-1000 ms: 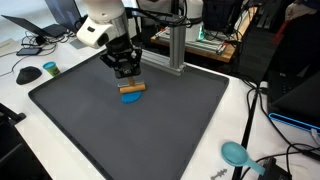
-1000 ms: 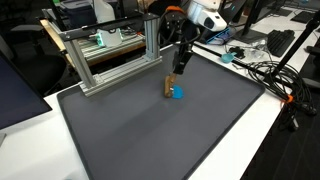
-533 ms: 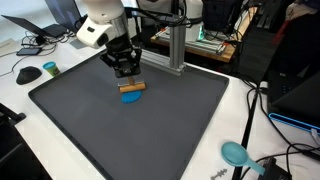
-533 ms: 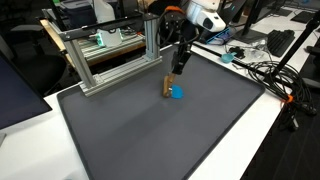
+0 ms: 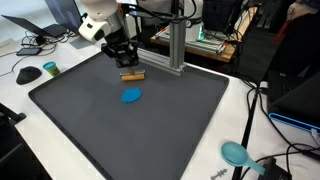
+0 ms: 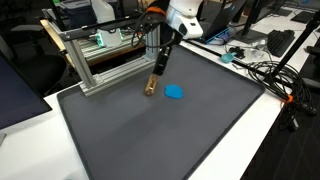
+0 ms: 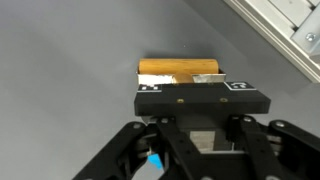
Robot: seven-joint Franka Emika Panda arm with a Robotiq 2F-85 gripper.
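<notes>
Pinching the wooden roller (image 5: 132, 75), the hand (image 5: 126, 68) sits directly above.

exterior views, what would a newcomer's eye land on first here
The big black mat covers most of the table, and a bright blue disc lies alone near its middle. Beyond the disc, close to the metal frame, the white arm's jaws are shut on a small wood roller.

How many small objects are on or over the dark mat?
2. A wooden roller in the pincer near the metal frame; a blue piece lying apart on the mat. The arm may hide others.
</notes>
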